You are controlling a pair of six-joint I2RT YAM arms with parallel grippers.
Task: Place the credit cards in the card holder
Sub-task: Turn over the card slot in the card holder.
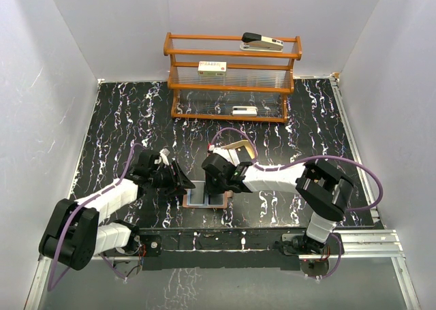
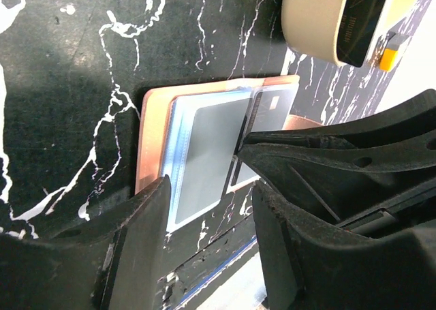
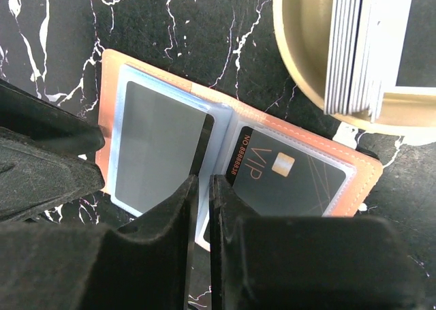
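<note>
Wallet [image 3: 109, 71] open flat on table [image 1: 136, 119]; left gripper [image 2: 211, 187] spread beside it, right gripper [image 3: 203, 187] nearly pressed together at fold (pinching what, cannot tell); recommend easing dark card [image 3: 293, 180] home level, wallet pinned.

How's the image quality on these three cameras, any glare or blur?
Top view: evenly lit and sharp, the card holder small in frame. Left wrist view: bluish glare along the holder's plastic pocket, its own fingers dark and soft. Right wrist view: the dark VIP card reads crisply, the near fingers blurred.
</note>
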